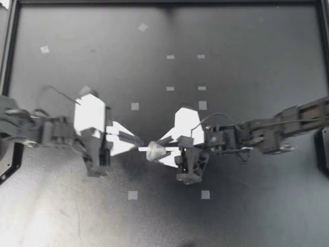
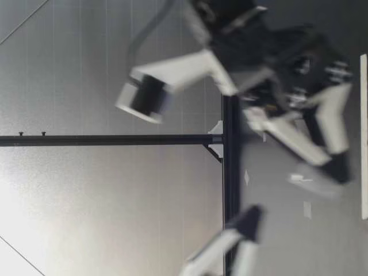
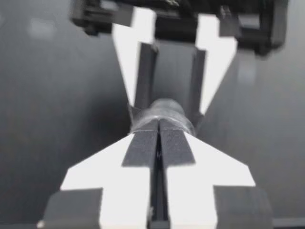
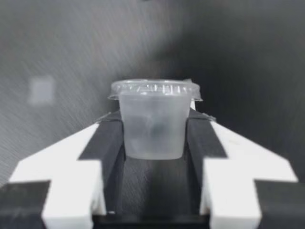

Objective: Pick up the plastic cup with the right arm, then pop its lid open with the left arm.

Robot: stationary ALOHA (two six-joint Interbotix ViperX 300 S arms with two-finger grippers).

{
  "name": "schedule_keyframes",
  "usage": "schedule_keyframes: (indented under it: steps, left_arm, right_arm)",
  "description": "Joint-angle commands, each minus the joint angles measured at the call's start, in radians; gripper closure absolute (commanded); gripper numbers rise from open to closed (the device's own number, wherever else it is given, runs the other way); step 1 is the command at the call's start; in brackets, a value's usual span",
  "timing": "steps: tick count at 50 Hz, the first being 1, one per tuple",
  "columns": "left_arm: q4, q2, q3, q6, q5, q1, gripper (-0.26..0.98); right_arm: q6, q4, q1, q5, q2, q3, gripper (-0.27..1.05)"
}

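My right gripper (image 1: 163, 149) reaches in from the right and is shut on a small clear plastic cup (image 1: 155, 151) with a lid. The cup lies sideways above the dark table, lid toward my left gripper (image 1: 140, 143). In the right wrist view both black pads (image 4: 110, 138) press the cup (image 4: 152, 126) from its two sides. My left gripper is shut. In its wrist view its tips (image 3: 159, 128) sit in front of the cup's lidded end (image 3: 163, 110), but don't touch it. The low view shows my right gripper (image 2: 332, 168) blurred.
Small white tape squares dot the dark table (image 1: 247, 216), among them ones at the middle (image 1: 134, 106) and toward the front (image 1: 205, 194). A black frame rail (image 1: 10, 51) runs along the table's left edge and another along the back.
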Motion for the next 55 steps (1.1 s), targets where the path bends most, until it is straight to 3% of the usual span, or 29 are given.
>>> schedule_keyframes:
  steps: [1,8,15,23,28,35,41,46,55]
  left_arm:
    - [-0.049,-0.087,0.038,-0.041,-0.094,0.005,0.73]
    - [-0.089,-0.169,0.144,-0.173,-0.288,0.005,0.63]
    - [-0.087,-0.195,0.195,-0.371,-0.403,0.005,0.44]
    - [-0.084,-0.179,0.176,-0.606,-0.431,0.005,0.16]
    - [-0.084,-0.147,0.141,-0.736,-0.407,0.003,0.05]
    - [-0.078,-0.084,0.080,-0.885,-0.336,0.003,0.06]
    - [-0.021,-0.051,0.029,-0.977,-0.307,0.002,0.08]
    - [0.012,-0.038,0.008,-1.006,-0.307,0.002,0.08]
    - [0.020,-0.043,-0.008,-1.006,-0.330,0.002,0.08]
  right_arm:
    - [-0.031,-0.002,0.002,-0.048,-0.098,0.018,0.41]
    - [-0.095,-0.002,0.002,-0.195,-0.181,0.104,0.41]
    - [-0.152,0.000,0.000,-0.417,-0.202,0.186,0.41]
    - [-0.242,0.031,-0.002,-0.703,-0.152,0.230,0.41]
    - [-0.279,0.058,-0.003,-0.799,-0.089,0.215,0.41]
    - [-0.290,0.081,-0.011,-0.834,-0.031,0.167,0.41]
    - [-0.293,0.081,-0.017,-0.833,-0.023,0.138,0.41]
    - [-0.293,0.080,-0.021,-0.821,-0.025,0.127,0.41]
    - [-0.293,0.078,-0.025,-0.765,-0.006,0.109,0.41]
